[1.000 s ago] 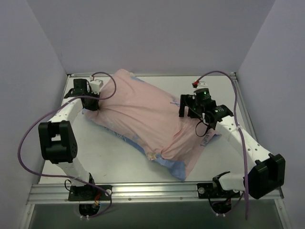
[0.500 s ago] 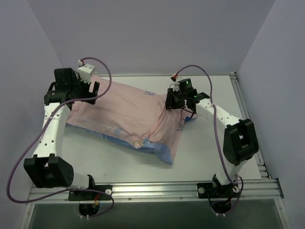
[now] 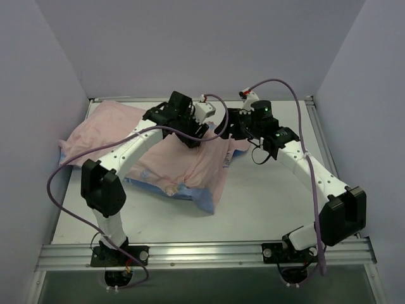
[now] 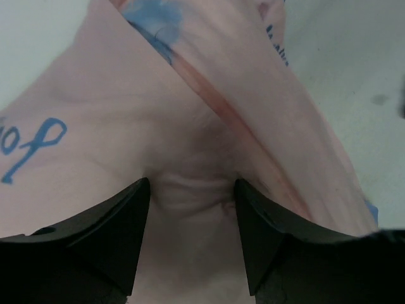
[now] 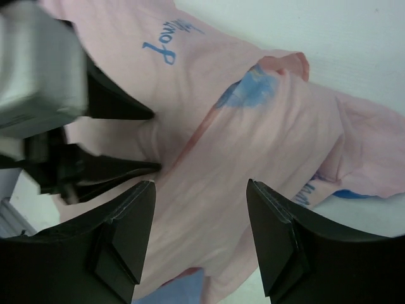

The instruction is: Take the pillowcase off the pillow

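Note:
The pillowcase lies pale pink side out from the back left corner to the table's middle, with a blue edge along its near side. The pillow is hidden inside it. My left gripper is closing on the pillowcase's right end. In the left wrist view the jaws stand apart with a wrinkled hump of pink fabric between them. My right gripper hovers just right of it, open, over the same fabric. The right wrist view shows its open jaws and the left gripper beside them.
The white table is enclosed by pale walls at the left, back and right. A metal rail runs along the near edge by the arm bases. Purple cables loop off both arms.
My left arm has swung from the back left corner to the pillowcase's right end. The pillowcase bundle has shifted left toward the wall. My right gripper stays near the right end, now beside the left one.

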Robot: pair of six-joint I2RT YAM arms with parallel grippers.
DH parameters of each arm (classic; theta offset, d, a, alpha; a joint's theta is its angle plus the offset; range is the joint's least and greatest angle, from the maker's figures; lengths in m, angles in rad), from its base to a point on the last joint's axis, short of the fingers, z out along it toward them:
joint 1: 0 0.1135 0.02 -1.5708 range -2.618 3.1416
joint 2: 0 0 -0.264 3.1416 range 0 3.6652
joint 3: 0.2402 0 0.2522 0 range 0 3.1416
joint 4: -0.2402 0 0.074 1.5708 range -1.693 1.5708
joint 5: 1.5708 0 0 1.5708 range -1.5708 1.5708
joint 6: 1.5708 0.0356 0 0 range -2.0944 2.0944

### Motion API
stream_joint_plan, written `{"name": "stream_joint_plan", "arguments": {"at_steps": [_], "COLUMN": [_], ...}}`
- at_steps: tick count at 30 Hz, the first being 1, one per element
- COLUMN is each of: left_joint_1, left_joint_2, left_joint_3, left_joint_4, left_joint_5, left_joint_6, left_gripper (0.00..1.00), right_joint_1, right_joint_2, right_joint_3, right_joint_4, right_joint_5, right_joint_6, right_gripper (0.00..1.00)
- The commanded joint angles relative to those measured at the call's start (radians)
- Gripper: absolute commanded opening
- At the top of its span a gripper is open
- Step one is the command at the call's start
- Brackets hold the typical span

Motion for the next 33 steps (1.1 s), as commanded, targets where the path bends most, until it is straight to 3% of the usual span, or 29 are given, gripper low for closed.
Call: {"name": "stream_joint_plan", "arguments": {"at_steps": [1, 3, 6, 7, 8, 12, 16, 19, 20, 22, 29, 33], "left_joint_1": [0.019, 0.022, 0.021, 0.022, 0.025, 0.050, 0.055, 0.084, 0.128, 0.188, 0.393, 0.467], "left_joint_2": [-0.060, -0.094, -0.109, -0.109, -0.111, -0.144, -0.172, -0.184, -0.198, -0.225, -0.293, -0.301], "left_joint_3": [0.001, -0.047, -0.077, -0.080, -0.081, -0.093, -0.129, -0.160, -0.177, -0.235, -0.378, -0.429], "left_joint_4": [-0.034, -0.017, -0.002, -0.004, -0.002, 0.010, 0.047, 0.067, 0.079, 0.120, 0.236, 0.285], "left_joint_5": [-0.029, 0.000, 0.003, -0.008, -0.028, -0.043, -0.116, -0.251, -0.273, -0.305, -0.439, -0.470], "left_joint_6": [-0.012, -0.012, -0.027, -0.030, -0.044, -0.067, -0.069, -0.049, -0.035, -0.015, 0.132, 0.171], "left_gripper": [0.64, 0.64, 0.32, 0.11, 0.02, 0.02, 0.02, 0.02, 0.02, 0.02, 0.02, 0.02], "right_joint_1": [0.034, 0.068, 0.094, 0.094, 0.096, 0.109, 0.128, 0.122, 0.111, 0.093, -0.065, -0.085], "right_joint_2": [-0.053, -0.036, 0.001, 0.012, 0.021, 0.085, 0.180, 0.213, 0.204, 0.150, 0.032, 0.203], "right_joint_3": [-0.087, -0.101, -0.095, -0.091, -0.089, -0.097, -0.054, -0.083, -0.107, -0.202, -0.445, -0.518], "right_joint_4": [0.107, 0.128, 0.159, 0.165, 0.174, 0.269, 0.229, 0.183, 0.176, 0.168, 0.171, 0.299], "right_joint_5": [-0.055, -0.047, -0.050, -0.053, -0.055, -0.053, 0.008, 0.013, 0.025, 0.047, 0.028, -0.047], "right_joint_6": [0.121, 0.137, 0.157, 0.163, 0.175, 0.216, 0.197, 0.178, 0.174, 0.161, 0.105, 0.091], "right_gripper": [0.60, 0.61, 0.61, 0.61, 0.61, 0.60, 0.54, 0.30, 0.15, 0.00, 0.00, 0.00]}}
